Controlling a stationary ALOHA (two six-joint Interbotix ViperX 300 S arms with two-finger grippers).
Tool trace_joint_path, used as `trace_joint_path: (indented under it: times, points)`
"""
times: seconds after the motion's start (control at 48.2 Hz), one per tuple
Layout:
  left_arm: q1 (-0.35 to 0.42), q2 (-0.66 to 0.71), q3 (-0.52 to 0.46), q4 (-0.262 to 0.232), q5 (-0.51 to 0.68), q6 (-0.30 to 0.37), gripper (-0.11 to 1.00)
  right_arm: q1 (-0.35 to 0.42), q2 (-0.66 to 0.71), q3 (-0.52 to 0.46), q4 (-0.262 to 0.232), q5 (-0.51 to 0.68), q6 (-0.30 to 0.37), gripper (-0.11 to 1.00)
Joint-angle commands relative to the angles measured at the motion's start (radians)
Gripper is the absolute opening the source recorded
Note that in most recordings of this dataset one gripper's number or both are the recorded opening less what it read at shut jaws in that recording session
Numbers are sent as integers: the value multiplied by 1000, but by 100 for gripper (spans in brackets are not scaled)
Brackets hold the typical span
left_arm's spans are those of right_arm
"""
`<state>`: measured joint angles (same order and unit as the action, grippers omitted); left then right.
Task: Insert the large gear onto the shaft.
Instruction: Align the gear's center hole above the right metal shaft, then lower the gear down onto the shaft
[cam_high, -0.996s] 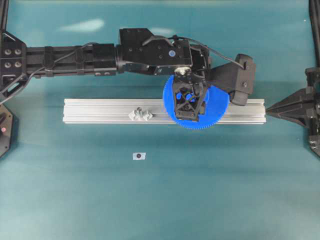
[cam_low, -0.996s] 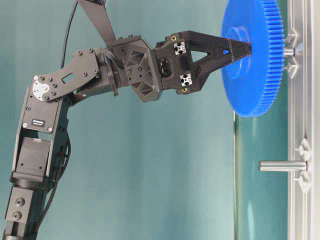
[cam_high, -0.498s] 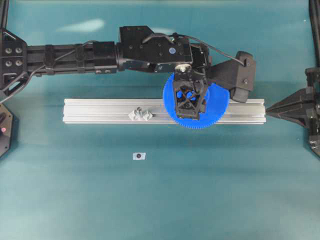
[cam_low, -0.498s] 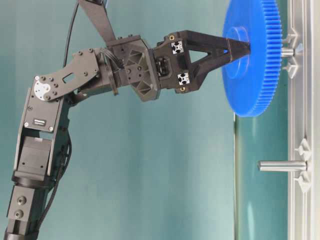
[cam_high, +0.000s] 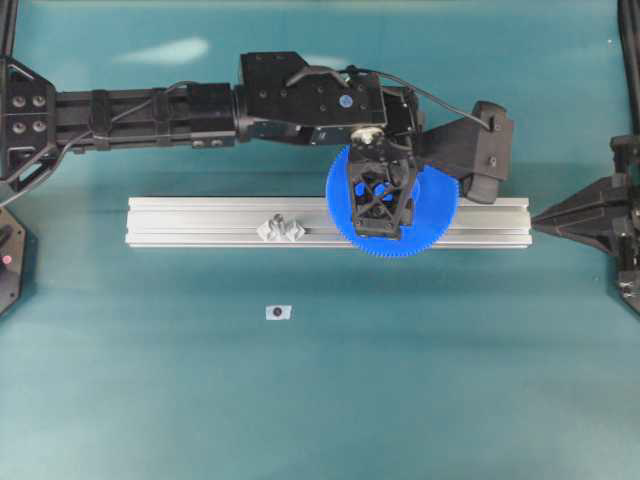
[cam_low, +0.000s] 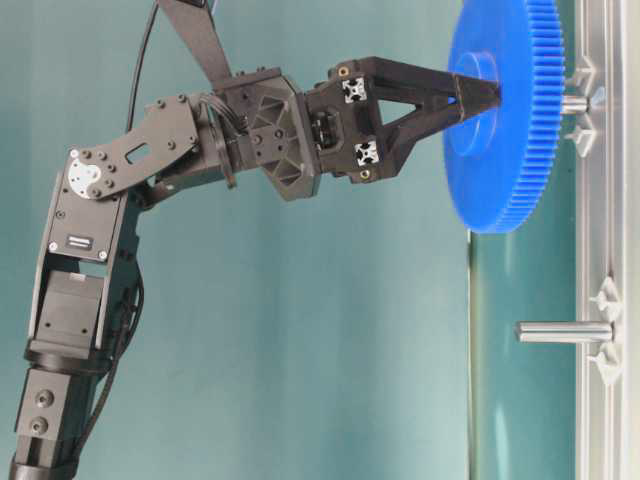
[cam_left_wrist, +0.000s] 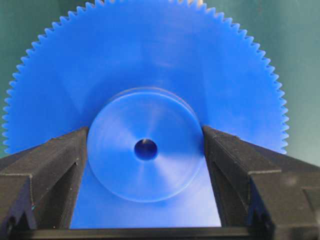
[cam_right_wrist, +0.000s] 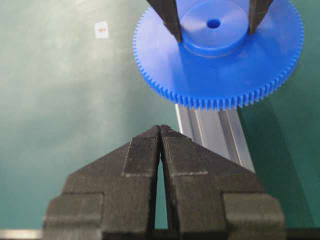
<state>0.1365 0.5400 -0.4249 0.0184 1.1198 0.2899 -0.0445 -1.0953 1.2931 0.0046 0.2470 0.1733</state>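
The left gripper (cam_low: 478, 95) clamps the raised hub of the large gear (cam_high: 432, 215), one finger on each side of it, as the left wrist view shows. The gear hangs flat over the right half of the aluminium rail (cam_high: 200, 222), close to its right end. In the table-level view the shaft (cam_low: 572, 103) pokes out beyond the gear's far face. The second pin (cam_low: 563, 332) stands bare further along the rail. The right gripper (cam_right_wrist: 160, 131) sits off the rail's right end, fingertips pressed together, holding nothing.
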Motion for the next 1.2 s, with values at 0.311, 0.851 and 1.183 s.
trace_joint_path:
  times: [0.311, 0.851, 1.183]
  points:
    - [9, -12, -26, 5, -9, -11, 76, -3, 6, -14, 2, -3, 9, 9]
    - [-12, -18, -40, 5, -18, -12, 88, -3, 6, -14, 2, -5, 9, 9]
    - [-17, -23, -41, 5, -12, -15, 88, -3, 6, -15, 2, -5, 9, 9]
